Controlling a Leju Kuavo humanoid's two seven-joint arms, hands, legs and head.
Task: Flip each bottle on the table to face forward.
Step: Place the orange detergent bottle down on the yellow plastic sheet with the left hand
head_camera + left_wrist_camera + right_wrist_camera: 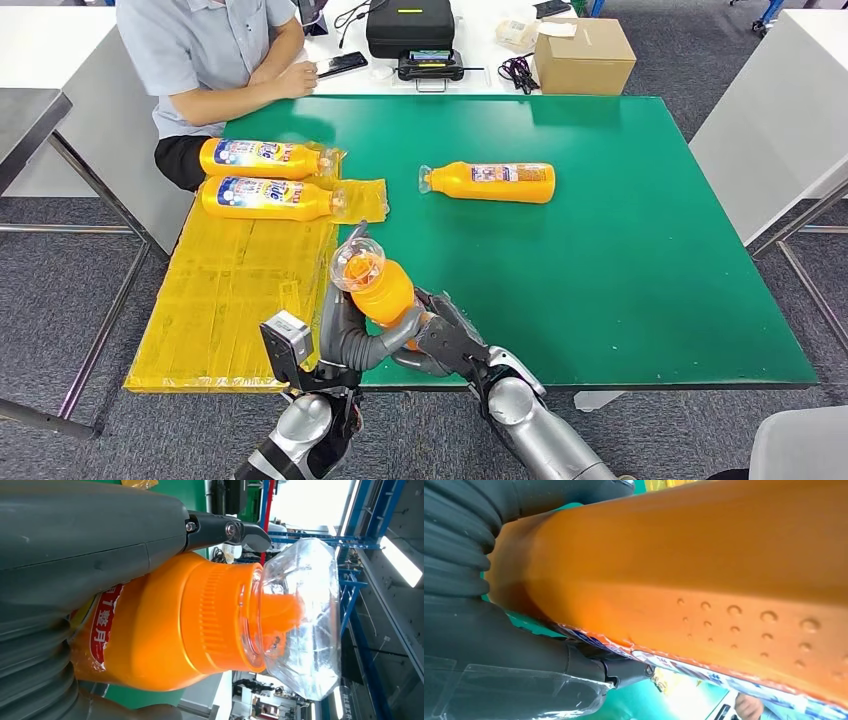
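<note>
Spreading across most of the head view, the green table (pixel 620 250) carries a yellow mat (pixel 240 290) along its left side, likely the place where finished bottles are laid. At the upper left a seated person (pixel 215 55) rests an arm on a white desk behind. A cardboard box (pixel 585 55) and a black case (pixel 410 25) stand beyond the table's far edge.

Two orange bottles lie side by side on the mat at the upper left, the far bottle (pixel 262 158) and the near bottle (pixel 268 197), both with blue-and-white labels up, so they appear already turned. A lone bottle (pixel 495 182) lies on bare green near the centre, well apart from them, its small-print label upward; it probably awaits flipping.

Low in the frame's centre the held bottle (pixel 380 290) is lifted off the table, clear cap tilted up toward the camera. The left hand (pixel 345 335) is open around its shoulder just below the cap, and the right hand (pixel 445 340) grips its body from the other side. Having both hands at it seems meant to let it be rolled about its long axis.
</note>
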